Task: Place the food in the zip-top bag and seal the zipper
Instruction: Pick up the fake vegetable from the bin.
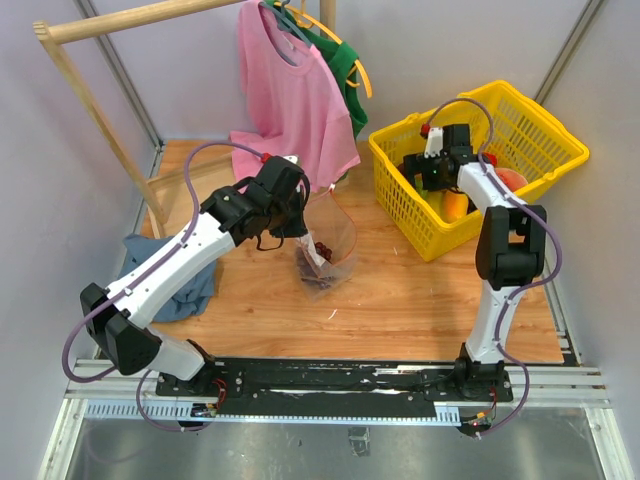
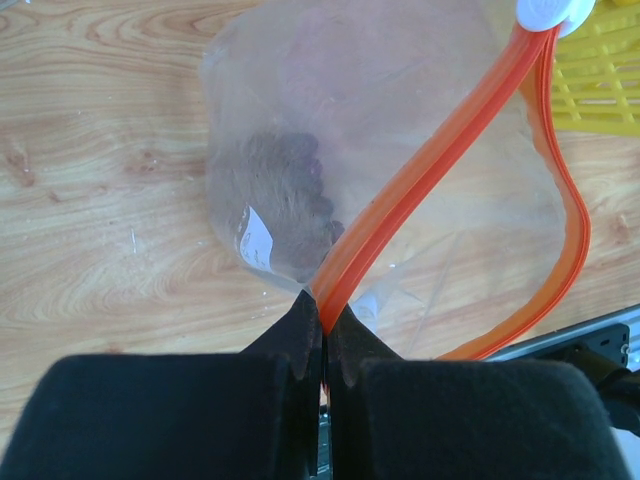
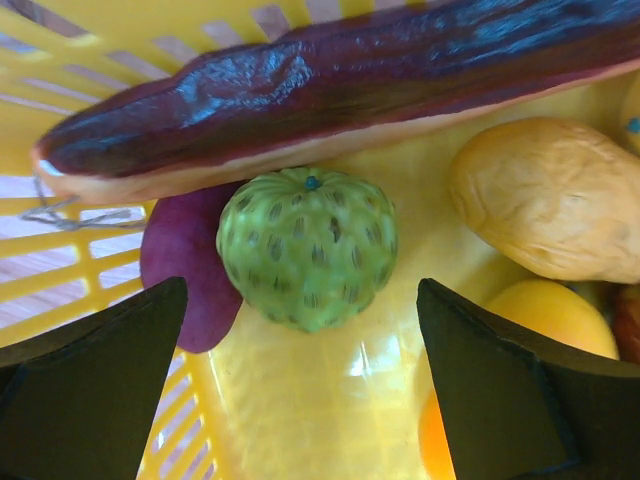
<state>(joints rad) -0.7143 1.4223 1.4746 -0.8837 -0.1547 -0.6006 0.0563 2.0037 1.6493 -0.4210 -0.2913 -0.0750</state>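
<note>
The clear zip-top bag point(image 1: 335, 235) point(image 2: 300, 110) stands on the wooden table with its mouth open. Dark purple grapes point(image 2: 285, 210) point(image 1: 318, 272) lie inside it. My left gripper point(image 2: 325, 318) point(image 1: 298, 228) is shut on the bag's red-orange zipper point(image 2: 430, 160), whose white tab point(image 2: 545, 12) is at the far end. My right gripper point(image 3: 302, 285) point(image 1: 432, 172) is open inside the yellow basket point(image 1: 520, 120). It hovers just short of a green bumpy fruit point(image 3: 308, 245), with nothing between its fingers. A long dark red piece lies beyond the fruit.
The basket also holds a purple piece point(image 3: 180, 270), a tan lumpy piece point(image 3: 550, 195) and an orange-yellow fruit point(image 3: 545, 310). A pink shirt point(image 1: 290, 90) and a green garment point(image 1: 345, 60) hang from a wooden rack point(image 1: 90, 110). A blue cloth point(image 1: 185, 280) lies left.
</note>
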